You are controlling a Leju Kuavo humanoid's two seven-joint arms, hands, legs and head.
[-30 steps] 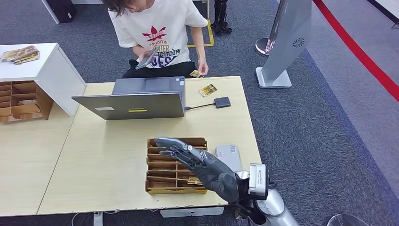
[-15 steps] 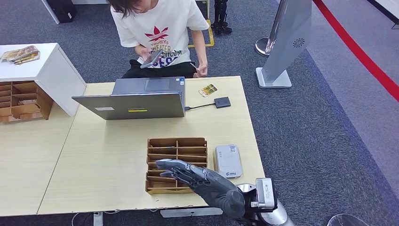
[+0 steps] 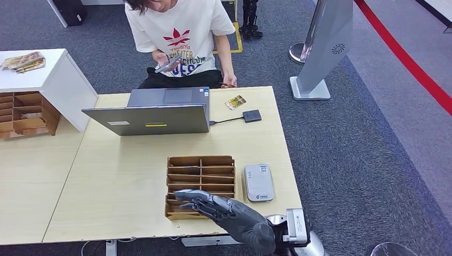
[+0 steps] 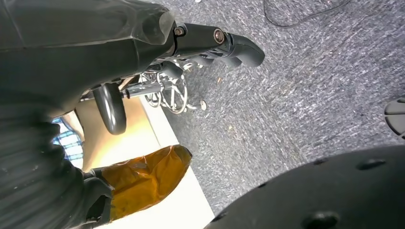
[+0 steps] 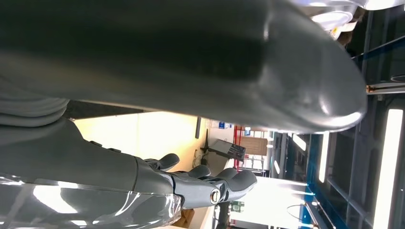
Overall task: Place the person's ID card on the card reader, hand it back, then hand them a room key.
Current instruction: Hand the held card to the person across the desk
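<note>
Grey-blue carpet surrounds the pale wooden surface in the head view, with wide open floor to its right as far as a red floor line and a grey sign stand. A person sits at the far edge, looking at a phone. A closed-angle laptop stands between the person and the robot; beside it, near the far right corner, lie a yellow card and a small black card reader on a cable. Close to the near edge sits a wooden divided tray, with a grey flat device just beside it on the right. The right hand hovers over the tray's near right corner, fingers spread and holding nothing. A white cabinet and a second wooden organiser stand at far left.

From the left wrist view, the left hand hangs over carpet, fingers loosely extended, empty.

From the right wrist view, the right hand's thumb and dark fingers extend apart, gripping nothing, against ceiling lights.
</note>
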